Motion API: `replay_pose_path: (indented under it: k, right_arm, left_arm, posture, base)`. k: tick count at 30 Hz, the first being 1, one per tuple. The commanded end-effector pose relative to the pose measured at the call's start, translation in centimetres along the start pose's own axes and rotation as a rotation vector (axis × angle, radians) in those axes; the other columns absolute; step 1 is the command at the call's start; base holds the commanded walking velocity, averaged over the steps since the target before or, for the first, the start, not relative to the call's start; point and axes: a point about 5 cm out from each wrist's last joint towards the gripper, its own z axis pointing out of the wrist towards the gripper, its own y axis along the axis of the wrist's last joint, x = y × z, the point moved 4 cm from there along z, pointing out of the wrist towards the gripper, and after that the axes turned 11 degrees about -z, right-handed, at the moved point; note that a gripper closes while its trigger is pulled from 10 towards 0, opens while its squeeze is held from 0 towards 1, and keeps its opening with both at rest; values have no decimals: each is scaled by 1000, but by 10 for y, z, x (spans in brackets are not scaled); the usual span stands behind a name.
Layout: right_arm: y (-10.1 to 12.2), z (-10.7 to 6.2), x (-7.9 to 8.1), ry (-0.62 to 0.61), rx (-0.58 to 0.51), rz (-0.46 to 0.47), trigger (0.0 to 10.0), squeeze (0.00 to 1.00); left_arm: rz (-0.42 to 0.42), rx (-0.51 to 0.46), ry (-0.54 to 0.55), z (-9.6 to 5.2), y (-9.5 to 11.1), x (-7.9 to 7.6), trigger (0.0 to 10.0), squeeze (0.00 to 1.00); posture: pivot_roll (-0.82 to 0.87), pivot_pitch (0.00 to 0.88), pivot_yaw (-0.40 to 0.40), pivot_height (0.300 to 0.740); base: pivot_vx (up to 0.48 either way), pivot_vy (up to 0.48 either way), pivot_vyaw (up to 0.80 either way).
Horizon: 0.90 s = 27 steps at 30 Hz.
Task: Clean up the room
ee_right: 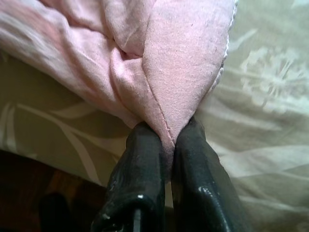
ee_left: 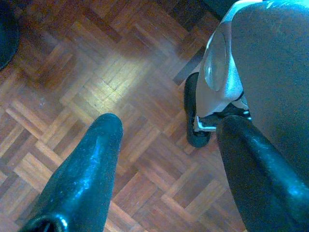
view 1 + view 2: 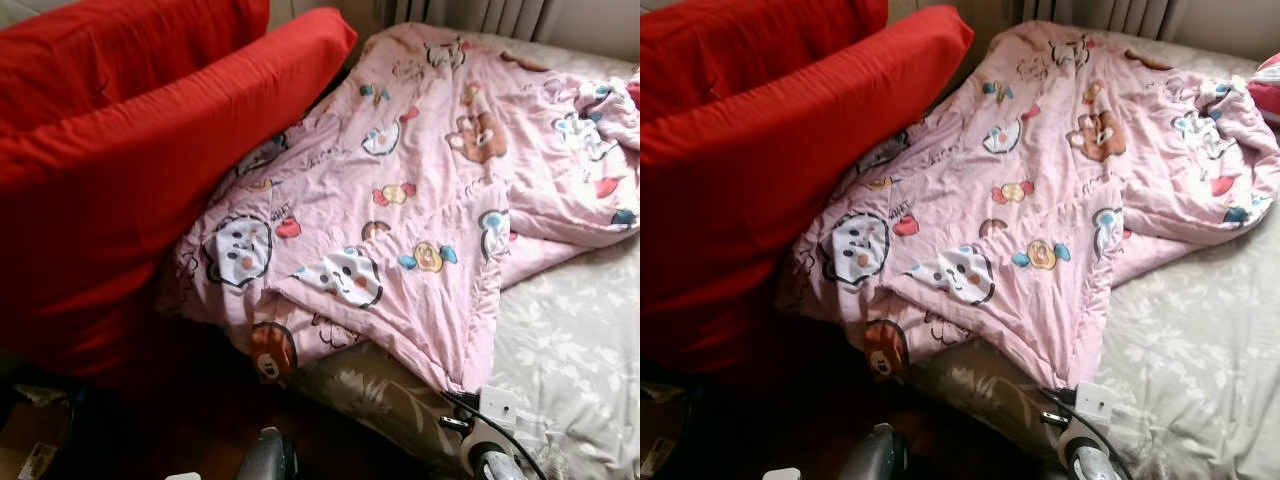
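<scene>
A pink quilt (image 3: 420,190) printed with cartoon animals lies crumpled across the bed, and its near corner (image 3: 462,372) hangs toward the bed's front edge. My right gripper (image 1: 169,130) is shut on that corner, with the pink fabric (image 1: 178,63) pinched between both black fingers. The right wrist (image 3: 492,440) shows just below the corner at the bed's edge. My left gripper (image 2: 169,125) hangs open over the parquet floor (image 2: 111,72) with nothing between its fingers. The left arm (image 3: 266,456) sits low at the bottom.
Two large red pillows (image 3: 110,170) lean against the bed's left side, partly over the quilt. A beige floral sheet (image 3: 570,340) covers the mattress. Curtains (image 3: 480,14) hang behind the bed. My own leg and foot (image 2: 198,121) stand on the floor.
</scene>
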Motion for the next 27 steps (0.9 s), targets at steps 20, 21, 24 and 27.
replay_pose_path:
  k: [20, 21, 24, 27]
  right_arm:
    - [0, -1, 4, 6, -13, -1, 10000, 0]
    - [-1, -1, 3, 3, -13, -2, 10000, 0]
    - [0, -1, 2, -2, -13, -3, 10000, 0]
    - [0, -1, 2, -6, -15, 1, 10000, 0]
  left_arm:
    - [8, 80, 18, -2, -16, 0, 10000, 0]
    - [9, 85, 18, -2, -16, 0, 10000, 0]
    - [15, 92, 20, -2, -17, 0, 10000, 0]
    - [16, 97, 23, -2, -17, 1, 10000, 0]
  posture:
    - [5, 148, 43, 740]
    - [6, 145, 43, 740]
    - [7, 140, 45, 740]
    - [7, 134, 49, 740]
  base:
    - [0, 0, 0]
    - [0, 0, 0]
    - [0, 0, 0]
    - [0, 0, 0]
